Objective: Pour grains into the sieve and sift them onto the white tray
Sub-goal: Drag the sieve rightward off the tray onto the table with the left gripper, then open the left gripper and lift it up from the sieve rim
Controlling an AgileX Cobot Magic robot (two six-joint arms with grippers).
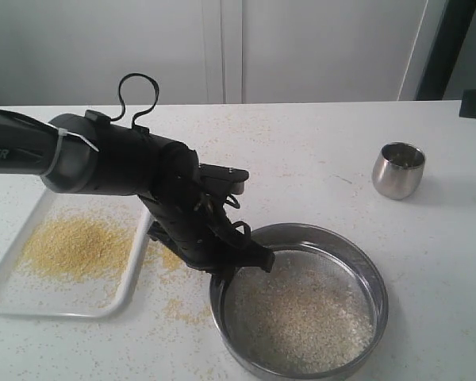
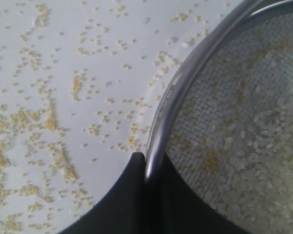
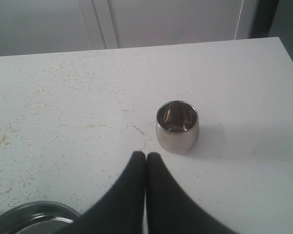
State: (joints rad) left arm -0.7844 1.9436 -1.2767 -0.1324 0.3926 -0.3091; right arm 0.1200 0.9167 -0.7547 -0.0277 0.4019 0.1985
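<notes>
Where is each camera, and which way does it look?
Exterior view: off the arms, looking down at the white tray, sieve and cup; left arm and left claw show.
Left wrist view: on the left arm, close above the sieve's rim; only that claw's dark fingers show, pinching it.
Right wrist view: on the right arm, looking over the shut right claw at the cup.
Shared: all three show the sieve; exterior and right wrist, the cup.

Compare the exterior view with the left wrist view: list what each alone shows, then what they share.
Exterior only: the white tray holding yellow grains, and the steel cup. Left wrist only: the mesh weave up close. Both: the sieve with pale grains inside, the left hand shut on its rim, and specks scattered over the table.
</notes>
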